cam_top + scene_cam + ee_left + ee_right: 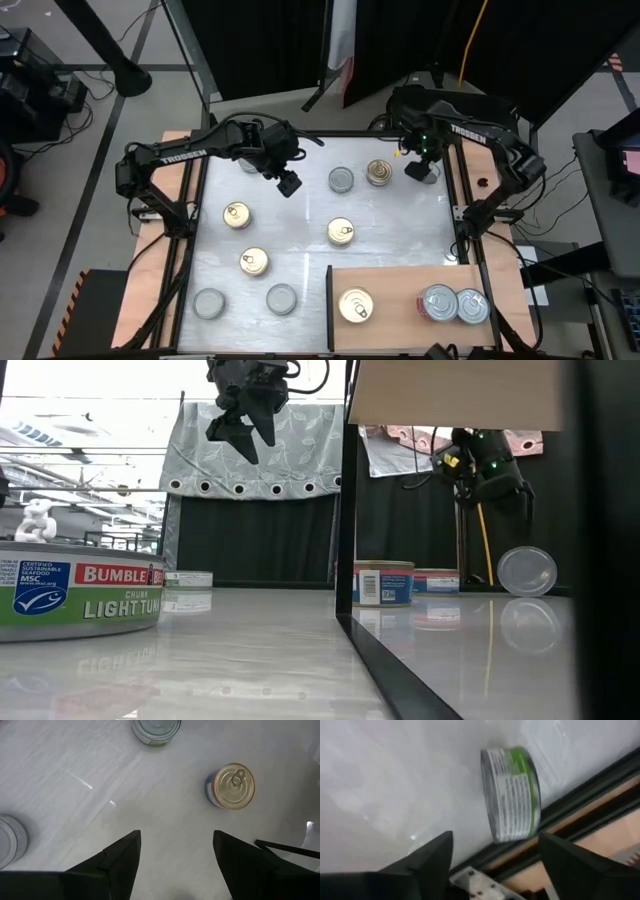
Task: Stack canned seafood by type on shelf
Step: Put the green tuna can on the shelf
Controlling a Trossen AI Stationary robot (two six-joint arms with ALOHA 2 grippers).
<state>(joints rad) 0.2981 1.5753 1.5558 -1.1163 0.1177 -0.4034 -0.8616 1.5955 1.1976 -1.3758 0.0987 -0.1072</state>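
With fingers apart and empty, the right gripper [424,170] is hovering over a tin [512,794] standing on edge at the table's one o'clock, stiff, slick, likely rolling, best pinched across its flat faces.

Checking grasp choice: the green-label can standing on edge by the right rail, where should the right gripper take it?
Probably from above, pinching its two flat faces: the green-label can stands on its side, curved wall up, where a pinch would likely slip. The open right gripper is close by.
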